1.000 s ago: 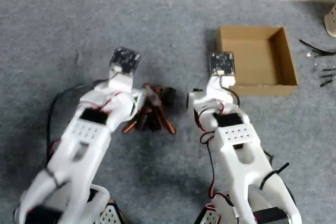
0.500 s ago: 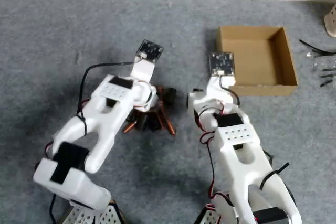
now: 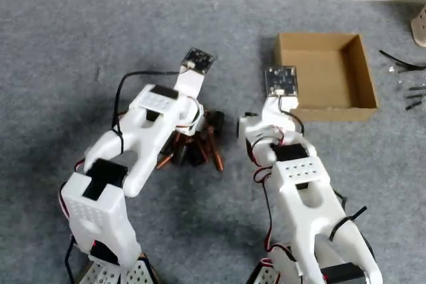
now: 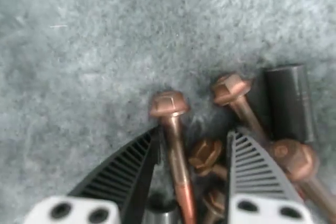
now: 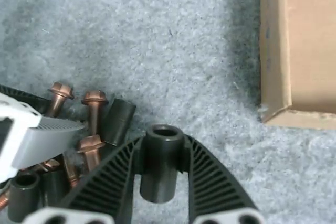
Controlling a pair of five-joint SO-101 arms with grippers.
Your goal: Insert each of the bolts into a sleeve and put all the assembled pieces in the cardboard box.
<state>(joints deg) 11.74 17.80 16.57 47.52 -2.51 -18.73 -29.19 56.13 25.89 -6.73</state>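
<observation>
A pile of copper bolts [image 3: 214, 153] and black sleeves [image 3: 214, 122] lies on the grey carpet left of centre. My left arm [image 3: 160, 114] is stretched over it. My left gripper [image 4: 195, 135] stands open low over the pile. One bolt [image 4: 173, 129] lies against its finger [image 4: 142, 156] and smaller bolt heads sit between the jaws. Beside them lie another bolt [image 4: 233, 95] and a sleeve [image 4: 291, 106]. My right gripper [image 5: 163, 142] is shut on an upright black sleeve [image 5: 159, 166], just right of the pile. The cardboard box [image 3: 326, 108] [image 5: 273, 51] stands open at the back right.
Black cables and small parts [image 3: 407, 78] lie at the far right edge of the carpet, with a pale object [image 3: 419, 24] above them. Bare carpet stretches left of and behind the pile, and between the right arm [image 3: 296, 174] and the box.
My left arm has swung to the right and forward over the pile, its wrist now nearer the right arm. The right arm has kept still with its sleeve.
</observation>
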